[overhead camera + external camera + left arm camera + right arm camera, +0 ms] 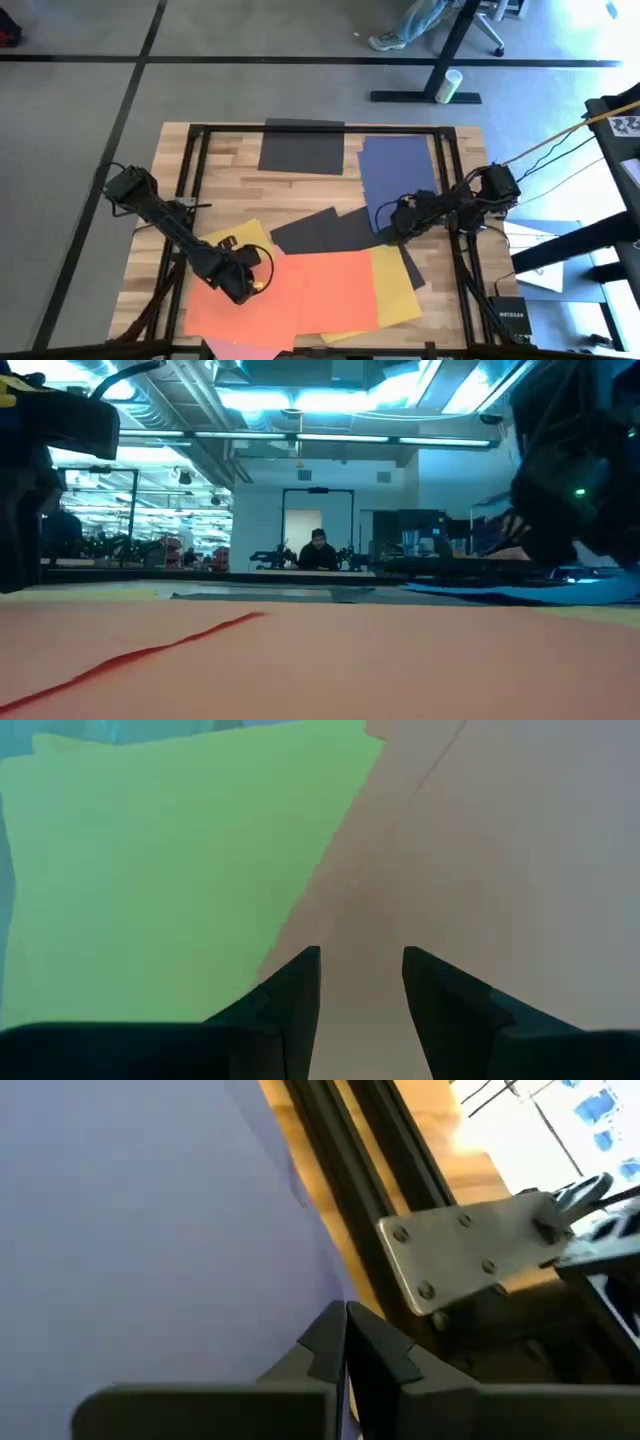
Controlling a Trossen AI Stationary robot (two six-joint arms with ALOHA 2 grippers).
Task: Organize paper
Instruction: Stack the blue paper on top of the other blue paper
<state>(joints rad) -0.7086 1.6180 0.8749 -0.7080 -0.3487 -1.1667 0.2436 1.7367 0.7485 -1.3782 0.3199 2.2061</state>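
Paper sheets overlap on the surface (160,290): left gripper (361,982), slightly parted, over the orange-red sheet (330,290); right gripper (346,1342) shut at the navy sheet's edge. NETGEAR box (517,322) sits nearby.

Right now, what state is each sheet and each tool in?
Left tool: open, low over the orange sheet.
Right tool: shut, at the navy sheet's edge.
Yellow sheet: flat, partly under the orange one.
Far black sheet: flat, lying alone.
Middle black sheet: flat, overlapped.
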